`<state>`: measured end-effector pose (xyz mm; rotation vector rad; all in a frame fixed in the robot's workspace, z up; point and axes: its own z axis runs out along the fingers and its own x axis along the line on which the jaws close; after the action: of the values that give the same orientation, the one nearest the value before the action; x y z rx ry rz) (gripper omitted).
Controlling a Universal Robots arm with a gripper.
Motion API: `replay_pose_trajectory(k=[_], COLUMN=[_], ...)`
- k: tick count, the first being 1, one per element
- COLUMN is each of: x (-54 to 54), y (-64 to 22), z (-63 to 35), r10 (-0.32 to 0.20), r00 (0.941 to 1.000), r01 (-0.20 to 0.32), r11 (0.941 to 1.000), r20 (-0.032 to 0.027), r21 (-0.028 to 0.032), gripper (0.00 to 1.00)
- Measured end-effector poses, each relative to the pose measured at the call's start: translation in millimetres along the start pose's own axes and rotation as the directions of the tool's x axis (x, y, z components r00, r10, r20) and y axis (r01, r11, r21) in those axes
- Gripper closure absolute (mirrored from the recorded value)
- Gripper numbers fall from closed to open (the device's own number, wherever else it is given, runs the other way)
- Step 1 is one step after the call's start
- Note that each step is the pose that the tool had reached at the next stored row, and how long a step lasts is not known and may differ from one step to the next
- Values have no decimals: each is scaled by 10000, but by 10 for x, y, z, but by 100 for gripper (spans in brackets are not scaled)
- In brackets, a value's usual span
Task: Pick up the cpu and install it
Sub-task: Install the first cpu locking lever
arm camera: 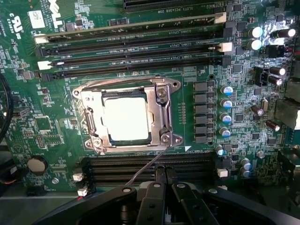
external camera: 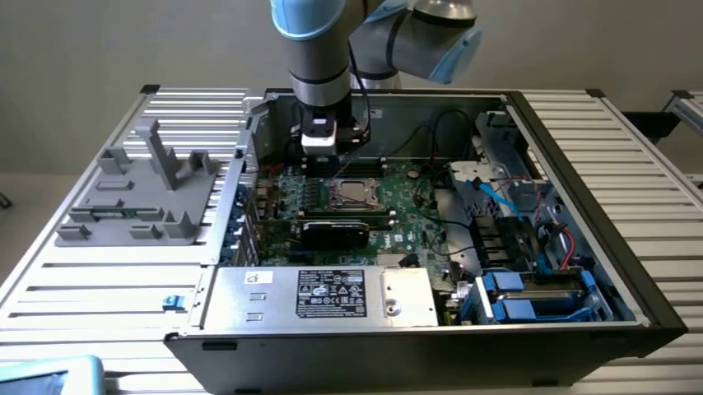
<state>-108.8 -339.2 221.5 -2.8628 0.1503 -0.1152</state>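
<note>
Hovering our claw point(arm camera: 164, 180) above motherboard point(arm camera: 47, 140), we see it pressed together, pinching nothing; cpu point(arm camera: 125, 118) lies in socket point(arm camera: 162, 117) below, just ahead of claw.

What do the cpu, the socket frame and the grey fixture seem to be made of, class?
The cpu has a metal-looking top, pale and shiny, glaring under the light. The socket frame looks like bare steel, with bright glints. The fixture is probably plastic: even matte grey, no shine.

A plain grey-brown wall point(external camera: 132, 41) stands behind the ribbed aluminium table point(external camera: 99, 304), black caps point(external camera: 151, 88) on its far corners; soft, even light falls across the slats.
</note>
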Motion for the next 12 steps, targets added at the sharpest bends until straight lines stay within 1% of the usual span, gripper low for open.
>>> replay_pose_trajectory(k=[2,3,8,12], x=[0,-2,-45,-81], y=[0,0,12,21], z=[0,1,26,46], r10=[-1,-2,-7,-14], r00=[10000,10000,9999,9996], r01=[1,2,8,17], r11=[10000,10000,10000,10000], r20=[-3,-13,-170,-298], r21=[1,5,40,96], gripper=[89,89,89,89])
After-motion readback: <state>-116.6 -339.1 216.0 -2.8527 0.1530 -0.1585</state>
